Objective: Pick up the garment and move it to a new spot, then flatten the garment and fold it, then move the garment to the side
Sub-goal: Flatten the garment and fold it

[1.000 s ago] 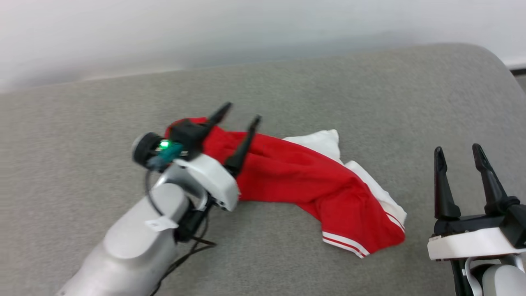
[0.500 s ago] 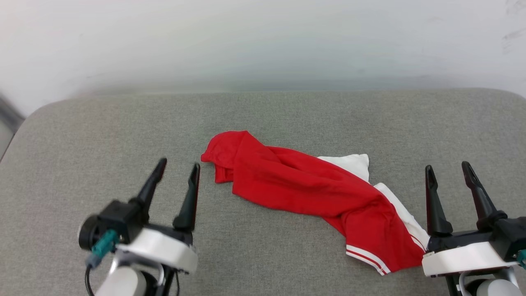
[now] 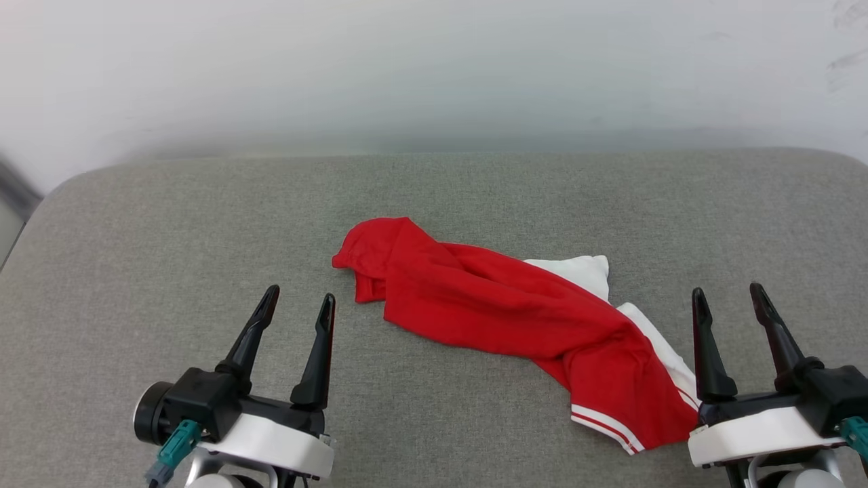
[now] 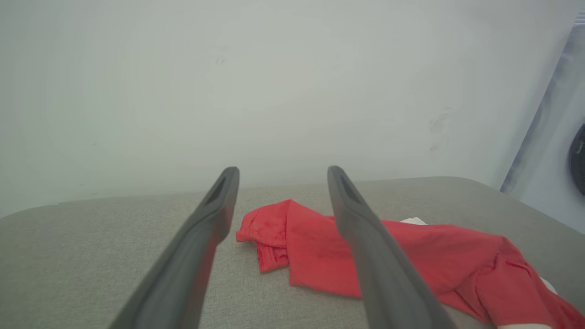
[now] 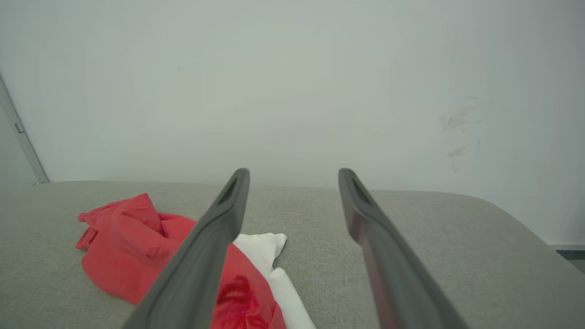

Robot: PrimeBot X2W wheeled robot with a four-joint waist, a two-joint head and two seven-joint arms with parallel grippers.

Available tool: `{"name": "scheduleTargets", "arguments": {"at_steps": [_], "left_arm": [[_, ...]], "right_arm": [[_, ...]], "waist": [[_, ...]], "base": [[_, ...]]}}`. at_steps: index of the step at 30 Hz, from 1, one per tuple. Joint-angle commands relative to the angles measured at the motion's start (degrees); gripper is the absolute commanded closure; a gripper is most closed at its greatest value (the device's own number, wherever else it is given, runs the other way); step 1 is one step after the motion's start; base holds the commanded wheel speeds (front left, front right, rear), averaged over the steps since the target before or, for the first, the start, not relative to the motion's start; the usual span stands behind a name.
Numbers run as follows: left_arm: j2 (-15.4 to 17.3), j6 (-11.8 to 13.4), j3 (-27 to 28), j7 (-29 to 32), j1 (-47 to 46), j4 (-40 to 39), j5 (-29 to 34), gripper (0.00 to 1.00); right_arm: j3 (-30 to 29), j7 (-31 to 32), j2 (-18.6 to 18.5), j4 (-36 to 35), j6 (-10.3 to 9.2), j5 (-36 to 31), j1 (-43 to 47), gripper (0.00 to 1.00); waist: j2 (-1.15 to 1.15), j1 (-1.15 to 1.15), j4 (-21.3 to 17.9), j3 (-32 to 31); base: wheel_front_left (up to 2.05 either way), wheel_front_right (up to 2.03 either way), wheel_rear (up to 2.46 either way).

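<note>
A pale wall (image 3: 434,68) fills the top of the frame. Below it spreads a wide grey cushion (image 3: 169,237). At its centre, trailing toward the lower right, a red shirt (image 3: 502,305) lies bunched in a long heap, not yet flattened. At lower left the left claw (image 3: 300,295) hovers empty, fingers spread wide, near the shirt's red end. At lower right the right claw (image 3: 726,291), also wide and empty, sits just beside the striped hem (image 3: 603,420). A white sleeve (image 3: 576,268) peeks out behind. The shirt looks light, soft and floppy; its front is probably folded under. Pinching the hem corner and the far red end should spread it.
</note>
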Motion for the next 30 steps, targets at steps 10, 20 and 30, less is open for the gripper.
{"name": "scheduleTargets", "arguments": {"at_steps": [10, 20, 30], "left_arm": [[-3.8, -3.4, 3.2, -0.1, 0.0, 1.3, 3.4, 0.0], [-5.9, -5.1, 2.9, -0.1, -2.3, 3.4, 5.0, 0.0], [-6.9, -5.4, 2.9, -0.1, -2.8, 4.9, 5.5, 0.0]], "right_arm": [[5.8, 18.3, -4.5, 2.2, -0.04, 1.0, -3.5, 0.0], [7.1, 44.7, -12.7, 0.7, -0.02, 9.8, -5.8, 0.0], [5.9, 46.8, -13.3, 2.9, -0.03, 9.9, -4.7, 1.0]], "waist": [[0.0, 0.0, 1.3, 3.0], [0.0, 0.0, 6.3, 6.0], [0.0, 0.0, 9.2, 7.2]], "base": [[0.0, 0.0, 0.0], [0.0, 0.0, 0.0], [0.0, 0.0, 0.0]]}}
